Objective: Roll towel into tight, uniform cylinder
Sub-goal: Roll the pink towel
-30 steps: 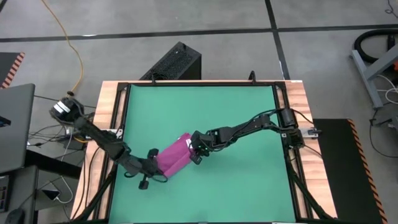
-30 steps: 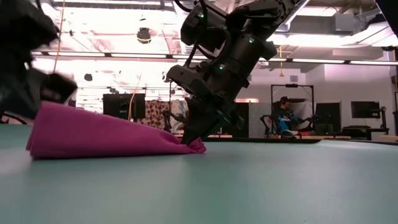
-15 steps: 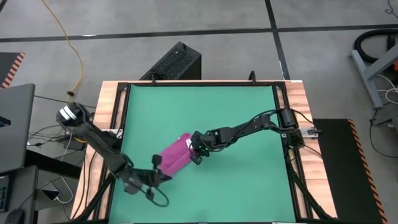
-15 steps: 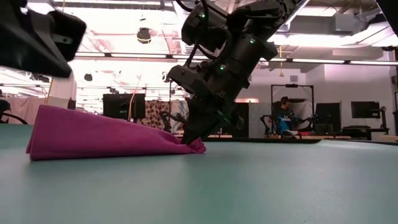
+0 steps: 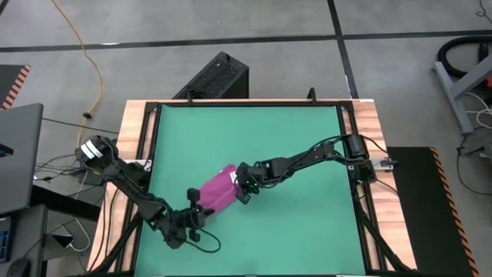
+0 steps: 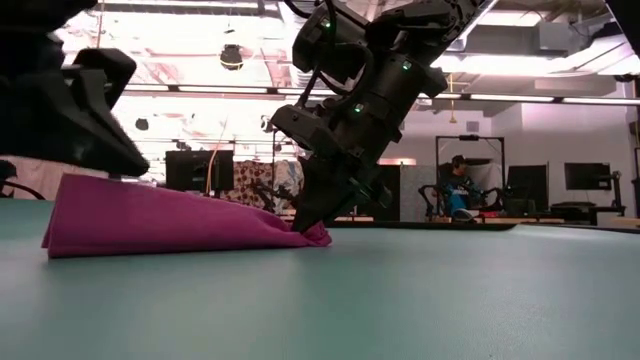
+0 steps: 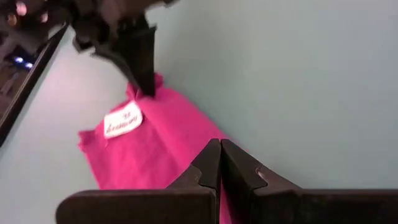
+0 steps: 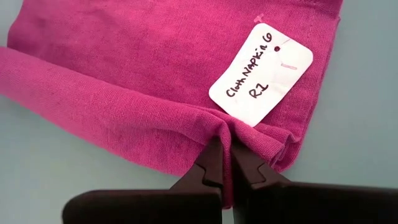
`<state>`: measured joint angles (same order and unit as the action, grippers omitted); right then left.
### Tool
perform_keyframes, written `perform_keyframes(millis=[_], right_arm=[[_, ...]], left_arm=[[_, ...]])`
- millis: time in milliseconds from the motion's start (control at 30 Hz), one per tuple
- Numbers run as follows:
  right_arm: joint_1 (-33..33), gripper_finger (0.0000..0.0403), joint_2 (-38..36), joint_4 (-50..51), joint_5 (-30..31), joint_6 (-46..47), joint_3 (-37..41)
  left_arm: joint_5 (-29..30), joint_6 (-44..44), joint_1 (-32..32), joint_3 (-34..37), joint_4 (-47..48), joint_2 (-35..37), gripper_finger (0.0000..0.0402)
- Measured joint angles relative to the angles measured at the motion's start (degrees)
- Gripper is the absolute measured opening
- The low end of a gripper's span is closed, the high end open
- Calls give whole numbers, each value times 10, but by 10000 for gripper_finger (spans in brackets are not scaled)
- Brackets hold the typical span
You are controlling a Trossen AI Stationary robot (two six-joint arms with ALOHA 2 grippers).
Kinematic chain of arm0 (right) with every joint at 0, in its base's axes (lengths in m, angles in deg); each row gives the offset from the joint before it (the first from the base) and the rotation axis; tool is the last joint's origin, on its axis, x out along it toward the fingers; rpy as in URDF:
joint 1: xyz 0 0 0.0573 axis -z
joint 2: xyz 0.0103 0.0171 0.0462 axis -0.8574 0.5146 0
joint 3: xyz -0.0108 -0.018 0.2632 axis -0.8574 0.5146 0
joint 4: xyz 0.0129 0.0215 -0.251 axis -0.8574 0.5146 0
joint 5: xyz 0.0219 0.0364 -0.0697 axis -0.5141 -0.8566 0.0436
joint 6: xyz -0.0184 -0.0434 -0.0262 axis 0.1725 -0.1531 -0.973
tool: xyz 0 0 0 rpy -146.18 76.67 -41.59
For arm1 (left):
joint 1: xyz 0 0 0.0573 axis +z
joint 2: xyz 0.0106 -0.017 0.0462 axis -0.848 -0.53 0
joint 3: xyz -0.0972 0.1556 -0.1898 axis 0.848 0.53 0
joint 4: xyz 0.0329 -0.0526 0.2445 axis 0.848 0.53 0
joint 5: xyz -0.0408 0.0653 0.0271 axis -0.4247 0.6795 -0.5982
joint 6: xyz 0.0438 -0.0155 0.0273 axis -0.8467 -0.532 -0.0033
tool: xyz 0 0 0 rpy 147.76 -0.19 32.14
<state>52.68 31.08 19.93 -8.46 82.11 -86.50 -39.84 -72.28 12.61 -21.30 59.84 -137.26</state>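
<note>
The magenta-pink towel (image 5: 216, 192) lies folded on the green mat (image 5: 300, 146), left of the middle; its white tag (image 8: 261, 74) faces up at the end toward my right gripper. My right gripper (image 5: 244, 192) is shut on that end, low on the mat (image 6: 305, 222). My left gripper (image 5: 195, 206) is shut and stands at the towel's other end; in the low view it hangs just over the cloth (image 6: 95, 120), and its wrist view looks along the shut fingers (image 7: 219, 158) down the towel (image 7: 155, 155). My right gripper pinches a bunched fold of the towel's edge (image 8: 219, 127) between its two fingers, just beside the tag. The fingers slant down from the table's right. That end lies on the mat (image 6: 315, 238), and the cloth puckers at the fingertips. My left gripper: I cannot tell whether it touches the towel.
A wooden frame (image 5: 138, 154) rims the mat. A black box (image 5: 219, 75) stands beyond the far edge and a laptop (image 5: 19, 154) lies off the left. A person (image 6: 460, 188) sits in the room behind. Bare mat lies far and right of the towel.
My left arm has swung its elbow toward the table's near edge and turned its gripper. The gripper rose off the towel's left end, then came down again just above it. The towel and my right gripper have kept still.
</note>
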Motion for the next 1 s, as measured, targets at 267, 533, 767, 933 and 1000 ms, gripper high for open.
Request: perform_keyframes(millis=[267,533,767,933,1000], right_arm=[[0,20,0,0,0,0,0],[0,29,0,-2,0,0,0],[-9,76,-4,-3,30,-5,1],[-21,95,-22,-3,69,-27,3],[-27,100,-36,0,92,-41,3]], left_arm=[[-12,41,0,0,18,-25,0],[-11,102,-3,1,61,-50,0],[-24,150,-3,0,70,-93,0],[-34,155,-4,0,72,-99,0],[-36,155,-6,0,73,-99,0]])
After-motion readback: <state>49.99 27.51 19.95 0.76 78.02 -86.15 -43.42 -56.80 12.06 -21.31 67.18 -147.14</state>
